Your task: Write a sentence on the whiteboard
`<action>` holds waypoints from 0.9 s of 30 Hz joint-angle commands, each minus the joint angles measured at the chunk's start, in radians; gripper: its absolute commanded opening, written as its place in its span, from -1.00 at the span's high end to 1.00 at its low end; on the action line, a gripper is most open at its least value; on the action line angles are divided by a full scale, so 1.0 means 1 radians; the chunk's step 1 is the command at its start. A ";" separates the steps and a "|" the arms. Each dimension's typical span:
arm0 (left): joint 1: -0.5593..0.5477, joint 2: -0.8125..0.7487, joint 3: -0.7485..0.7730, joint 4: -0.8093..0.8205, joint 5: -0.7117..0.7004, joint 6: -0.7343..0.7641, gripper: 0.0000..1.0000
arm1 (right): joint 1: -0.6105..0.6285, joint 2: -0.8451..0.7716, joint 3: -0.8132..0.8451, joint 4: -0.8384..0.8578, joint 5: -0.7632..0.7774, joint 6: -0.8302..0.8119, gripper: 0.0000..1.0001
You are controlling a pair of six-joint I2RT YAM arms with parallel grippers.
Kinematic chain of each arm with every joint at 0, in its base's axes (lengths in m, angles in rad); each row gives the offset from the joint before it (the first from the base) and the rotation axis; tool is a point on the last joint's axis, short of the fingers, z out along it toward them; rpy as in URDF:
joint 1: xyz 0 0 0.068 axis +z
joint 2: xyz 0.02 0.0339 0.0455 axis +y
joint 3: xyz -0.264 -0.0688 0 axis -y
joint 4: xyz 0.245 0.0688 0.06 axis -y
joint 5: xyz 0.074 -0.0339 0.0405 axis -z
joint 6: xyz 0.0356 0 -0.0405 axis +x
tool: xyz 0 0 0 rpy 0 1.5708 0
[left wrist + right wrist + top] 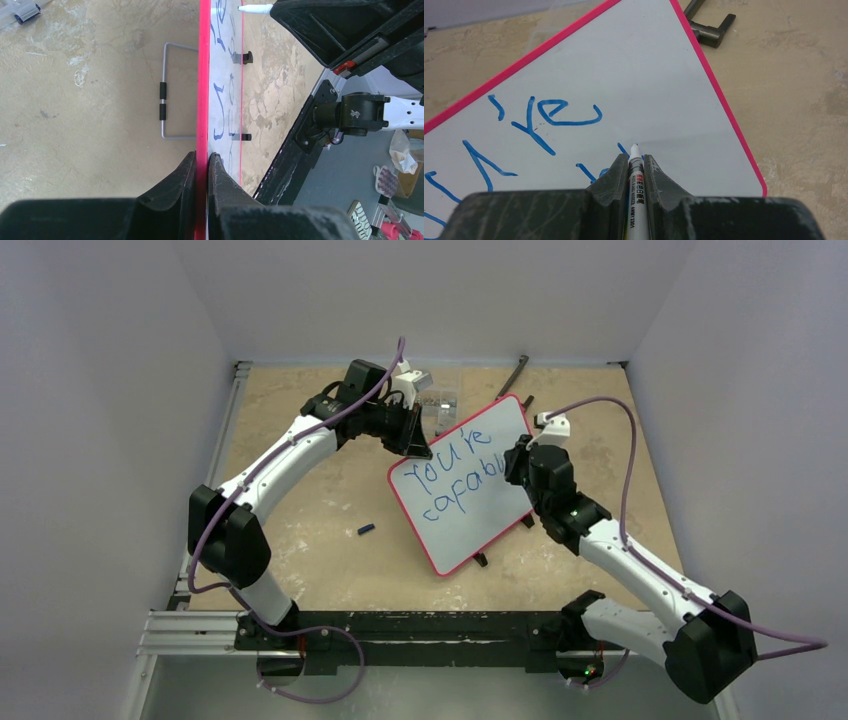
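Rail (420, 626), tan tabletop (320, 505), whiteboard (466, 536), pale walls (90, 390)

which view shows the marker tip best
Right wrist: the marker is clamped in the right gripper, tip at the whiteboard. Left wrist catches only its white tip at the top edge; top external doesn't show it.

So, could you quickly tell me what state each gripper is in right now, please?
Left gripper: shut on the edge of the whiteboard.
Right gripper: shut on the marker.
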 commanded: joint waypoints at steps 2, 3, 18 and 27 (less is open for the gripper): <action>0.009 -0.037 0.001 0.037 -0.078 0.047 1.00 | -0.004 -0.066 0.039 -0.013 0.031 -0.010 1.00; 0.008 -0.038 0.001 0.037 -0.078 0.047 1.00 | -0.004 -0.075 0.033 -0.016 0.033 -0.008 1.00; 0.010 -0.039 0.000 0.036 -0.078 0.047 1.00 | -0.033 -0.007 0.003 0.047 0.016 0.009 1.00; 0.009 -0.040 0.000 0.037 -0.073 0.046 1.00 | -0.056 0.026 -0.015 0.078 -0.022 0.023 1.00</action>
